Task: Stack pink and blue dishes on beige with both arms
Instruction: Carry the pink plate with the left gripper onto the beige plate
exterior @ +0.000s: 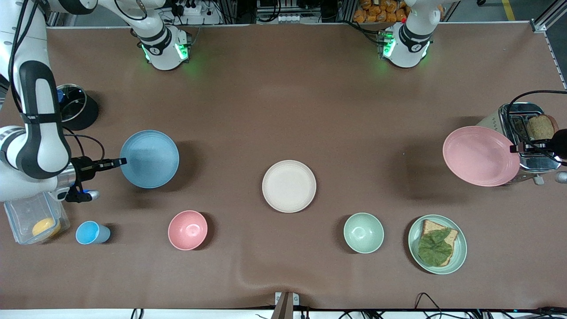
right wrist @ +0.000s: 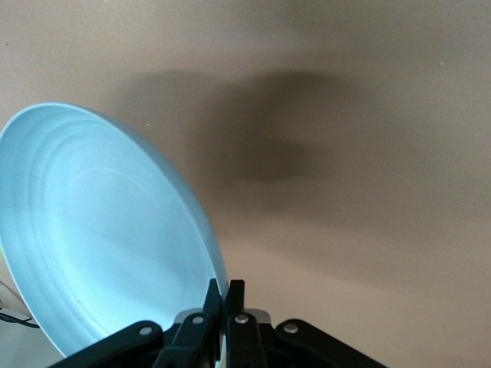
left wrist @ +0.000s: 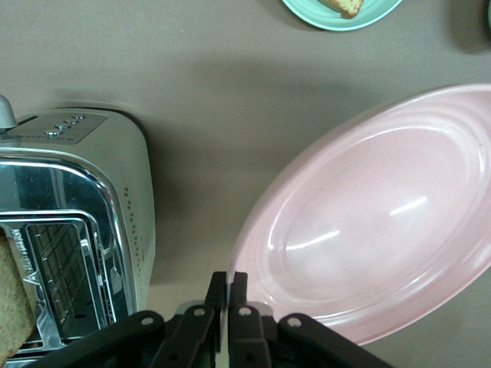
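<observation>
While each claw is clamped on a plate rim, left claw [exterior: 517, 148] on pink plate [exterior: 480, 155], right claw [exterior: 118, 163] on blue plate [exterior: 150, 158], bare counter [exterior: 283, 97] surrounds the beige plate [exterior: 289, 186].

1. Front view: the left gripper [exterior: 516, 148] is running off the picture's edge; only dark fingers at the pink plate [exterior: 481, 155] rim are showing.
2. The pink plate is covering part of the toaster [exterior: 527, 133].
3. The right arm [exterior: 37, 133] is hiding part of the clear container [exterior: 31, 219] and the dark pot [exterior: 75, 106].
4. Left wrist view: the pink plate [left wrist: 376, 222], toaster [left wrist: 69, 230] and green plate [left wrist: 341, 14] are being cut by the frame.
5. Right wrist view: the blue plate [right wrist: 100, 230] is being cropped at the edge.
</observation>
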Robot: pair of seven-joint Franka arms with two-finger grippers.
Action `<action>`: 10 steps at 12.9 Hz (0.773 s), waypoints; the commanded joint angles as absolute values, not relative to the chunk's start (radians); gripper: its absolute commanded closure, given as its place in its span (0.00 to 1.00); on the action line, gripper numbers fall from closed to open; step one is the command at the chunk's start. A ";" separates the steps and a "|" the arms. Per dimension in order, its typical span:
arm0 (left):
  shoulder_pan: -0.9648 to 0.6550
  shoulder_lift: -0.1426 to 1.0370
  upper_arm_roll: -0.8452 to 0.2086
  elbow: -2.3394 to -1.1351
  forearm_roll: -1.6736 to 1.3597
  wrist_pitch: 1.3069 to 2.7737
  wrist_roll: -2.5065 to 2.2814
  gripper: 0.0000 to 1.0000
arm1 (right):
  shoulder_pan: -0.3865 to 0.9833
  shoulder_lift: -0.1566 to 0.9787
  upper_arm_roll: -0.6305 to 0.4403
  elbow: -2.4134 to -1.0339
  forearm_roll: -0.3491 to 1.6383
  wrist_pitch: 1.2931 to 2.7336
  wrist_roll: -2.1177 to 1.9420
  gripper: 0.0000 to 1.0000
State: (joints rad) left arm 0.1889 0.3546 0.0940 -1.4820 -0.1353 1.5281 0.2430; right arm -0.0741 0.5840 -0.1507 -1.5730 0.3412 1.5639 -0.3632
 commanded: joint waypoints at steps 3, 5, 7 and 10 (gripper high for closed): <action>0.126 0.353 -0.007 -1.479 -0.155 1.509 0.178 1.00 | -0.077 0.580 -0.152 -1.563 0.347 1.548 -0.350 1.00; 0.075 0.377 -0.075 -1.479 -0.175 1.520 0.068 1.00 | -0.077 0.581 -0.150 -1.563 0.347 1.548 -0.350 1.00; -0.006 0.409 -0.101 -1.479 -0.228 1.560 -0.044 1.00 | -0.077 0.581 -0.152 -1.562 0.347 1.549 -0.350 1.00; -0.162 0.466 -0.103 -1.479 -0.304 1.672 -0.177 1.00 | -0.078 0.581 -0.150 -1.562 0.339 1.549 -0.350 1.00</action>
